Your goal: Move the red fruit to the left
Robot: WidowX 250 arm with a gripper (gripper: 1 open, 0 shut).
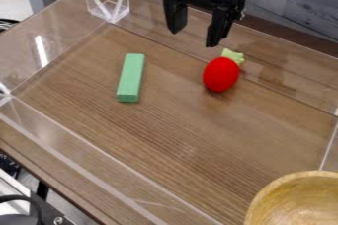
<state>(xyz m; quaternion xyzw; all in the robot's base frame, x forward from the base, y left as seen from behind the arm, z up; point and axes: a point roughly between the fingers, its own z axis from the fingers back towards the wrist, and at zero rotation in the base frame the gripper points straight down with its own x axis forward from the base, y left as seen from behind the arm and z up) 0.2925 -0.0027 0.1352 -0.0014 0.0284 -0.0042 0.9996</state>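
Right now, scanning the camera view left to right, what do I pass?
Green block → tool, open above the table → red fruit → wooden bowl at the bottom right corner.

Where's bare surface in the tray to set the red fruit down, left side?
Bare wood lies left of the green block up to the clear tray wall, and across the near half except the bowl's corner. Crowded on the right: red fruit under the open gripper, wooden bowl nearer.

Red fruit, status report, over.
Gripper open, above and behind the red fruit, not touching. Fruit on the table, right of green block. Block lies in the leftward path.
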